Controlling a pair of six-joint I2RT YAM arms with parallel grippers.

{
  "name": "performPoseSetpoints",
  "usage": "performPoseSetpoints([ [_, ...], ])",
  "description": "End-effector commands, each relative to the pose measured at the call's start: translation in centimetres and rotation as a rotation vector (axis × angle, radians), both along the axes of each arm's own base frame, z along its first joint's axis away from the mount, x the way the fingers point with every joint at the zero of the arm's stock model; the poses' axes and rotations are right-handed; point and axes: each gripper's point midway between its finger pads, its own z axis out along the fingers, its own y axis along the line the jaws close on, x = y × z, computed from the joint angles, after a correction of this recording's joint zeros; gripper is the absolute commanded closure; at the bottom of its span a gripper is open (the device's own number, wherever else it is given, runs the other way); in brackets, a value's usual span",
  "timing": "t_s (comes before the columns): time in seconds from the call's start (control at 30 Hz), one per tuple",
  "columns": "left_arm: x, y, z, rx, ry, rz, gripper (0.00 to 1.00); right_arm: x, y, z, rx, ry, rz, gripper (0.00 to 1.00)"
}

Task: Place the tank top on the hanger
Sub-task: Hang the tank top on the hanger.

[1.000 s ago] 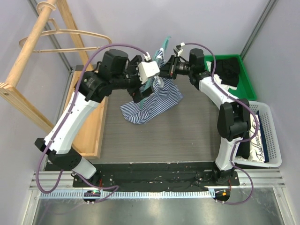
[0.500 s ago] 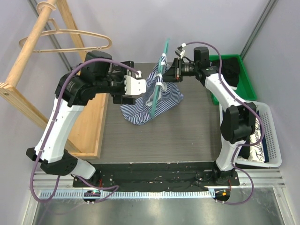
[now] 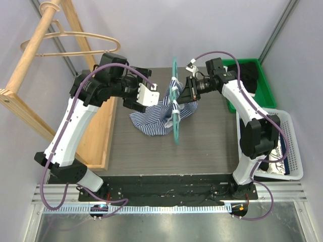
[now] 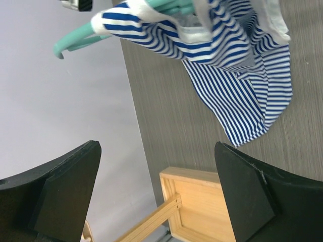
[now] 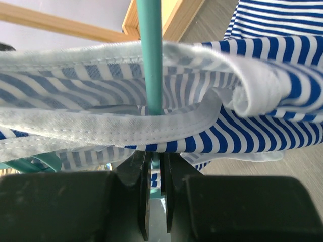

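The teal hanger is held in the air above the table's far middle, edge-on to the top camera. The striped tank top hangs from it, with its lower part bunched on the table. My right gripper is shut on the hanger, just under the top's white trim. My left gripper hangs open to the left of the tank top, apart from it, with nothing between its fingers. In the left wrist view the tank top and the hanger's end lie ahead.
A wooden rack with a tan hanger stands at the left, its base board along the table's left edge. A green bin with a black garment is at the back right, a white basket at the right.
My left gripper has drawn back to the left, away from the tank top. The right gripper has swung the hanger so that its long end now points down toward the near side.
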Motion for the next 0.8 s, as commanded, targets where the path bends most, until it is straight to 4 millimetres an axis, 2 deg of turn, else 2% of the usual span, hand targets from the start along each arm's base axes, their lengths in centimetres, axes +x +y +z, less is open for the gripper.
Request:
performPoseSetpoints([
  [0.0,-0.1,-2.4,3.2,-0.156,-0.016,-0.084,0.00,-2.5,-0.5,3.0,0.017,-0.121,0.071,0.99],
  [0.03,-0.5,-2.7,4.1,-0.175,-0.030,-0.113,0.00,-2.2,-0.5,2.7,0.009,-0.115,0.067,0.99],
  [0.1,-1.9,-3.5,3.8,-0.173,0.002,-0.213,0.00,-1.8,-0.6,2.1,-0.013,-0.108,0.057,0.99],
  [0.13,-2.3,-3.7,4.7,-0.167,-0.044,-0.263,0.00,-1.6,-0.5,1.6,-0.023,-0.096,0.054,0.99],
  [0.2,-3.4,-4.0,4.1,-0.137,-0.035,-0.327,0.00,-1.2,-0.5,1.2,-0.033,-0.090,0.053,0.99],
  [0.23,-3.6,-4.1,4.1,-0.104,-0.088,-0.381,0.00,-1.1,-0.5,1.0,-0.035,-0.086,0.052,0.99],
  [0.47,-6.8,-4.0,2.1,0.040,-0.178,-0.640,0.00,-0.6,-0.4,0.3,-0.044,-0.072,0.051,0.99],
  [0.57,-7.6,-4.7,1.2,0.088,-0.205,-0.719,0.00,-0.5,-0.3,-0.2,-0.052,-0.061,0.051,0.99],
  [0.77,-8.8,-5.0,-1.9,0.268,-0.271,-0.888,0.00,-1.1,0.5,-0.9,-0.061,-0.047,0.074,0.99],
])
